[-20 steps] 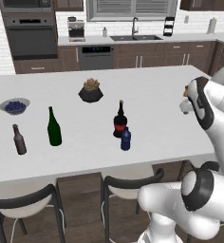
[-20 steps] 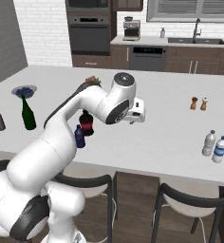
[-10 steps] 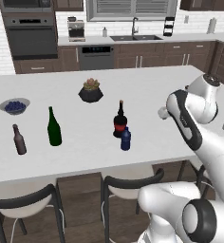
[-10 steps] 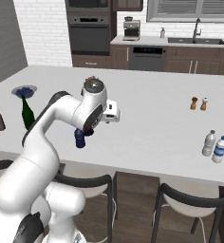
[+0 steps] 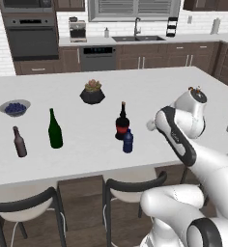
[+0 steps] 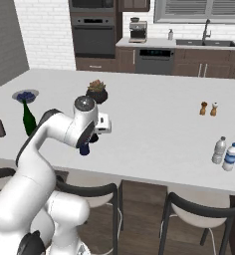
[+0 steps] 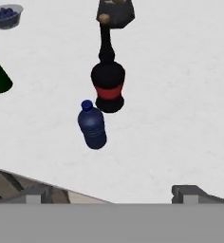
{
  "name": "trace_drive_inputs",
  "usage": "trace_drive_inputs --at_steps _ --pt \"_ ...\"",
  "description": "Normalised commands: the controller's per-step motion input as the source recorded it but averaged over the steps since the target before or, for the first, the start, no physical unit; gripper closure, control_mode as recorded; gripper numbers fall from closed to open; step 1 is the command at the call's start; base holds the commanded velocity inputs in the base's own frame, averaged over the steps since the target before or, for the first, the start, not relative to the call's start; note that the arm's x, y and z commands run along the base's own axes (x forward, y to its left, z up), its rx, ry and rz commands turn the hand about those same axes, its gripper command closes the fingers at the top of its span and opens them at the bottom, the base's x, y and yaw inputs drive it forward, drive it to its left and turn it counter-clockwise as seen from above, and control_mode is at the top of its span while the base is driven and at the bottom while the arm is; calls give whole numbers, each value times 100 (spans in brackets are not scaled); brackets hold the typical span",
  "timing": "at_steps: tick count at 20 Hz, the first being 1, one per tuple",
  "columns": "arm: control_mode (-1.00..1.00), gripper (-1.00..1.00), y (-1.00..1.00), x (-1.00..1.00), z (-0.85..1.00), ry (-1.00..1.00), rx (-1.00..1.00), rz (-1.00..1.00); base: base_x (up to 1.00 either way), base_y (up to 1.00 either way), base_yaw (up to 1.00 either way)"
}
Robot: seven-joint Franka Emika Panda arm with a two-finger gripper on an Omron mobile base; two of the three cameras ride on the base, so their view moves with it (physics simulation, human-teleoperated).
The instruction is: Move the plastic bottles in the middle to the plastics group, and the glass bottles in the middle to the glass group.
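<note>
From the left base view the dark blue bottle [image 5: 128, 141] stands just before the red-labelled bottle [image 5: 122, 122] mid-counter, green bottle [image 5: 54, 129] well left; from the right, two clear bottles [image 6: 225, 153] stand far right; the hand view shows the gripper [image 7: 111, 194] wide open, empty.

The white table [image 5: 154, 91] carries a brown bottle [image 5: 20, 142], green bottle [image 5: 54, 129], blueberry bowl [image 5: 14, 107], potted plant [image 5: 92, 91], red-labelled bottle [image 5: 121, 122] and blue bottle [image 5: 128, 141]; far right stand two clear bottles [image 6: 225, 154] and shakers [image 6: 209, 108].

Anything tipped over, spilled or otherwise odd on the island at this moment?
Nothing stands out. The dark blue bottle and the red-labelled bottle stand upright close together mid-counter, the green bottle and brown bottle upright at the left. No spill shows.
</note>
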Motion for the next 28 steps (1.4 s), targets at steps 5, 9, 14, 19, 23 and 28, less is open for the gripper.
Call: trace_drive_inputs --at_steps 5,9,14,19,23,28 --pt "-100 -100 27 23 -16 -1 0 2 0 0 0" --pt "-100 -100 20 33 -12 -3 0 0 0 0 0" --pt "-100 -100 15 46 -1 -1 0 0 0 0 0" --pt "-100 -100 28 41 -4 0 0 0 0 0 0" --pt "-100 -100 29 37 -16 0 0 1 0 0 0" --pt "-100 -100 10 24 -20 0 0 5 0 0 0"
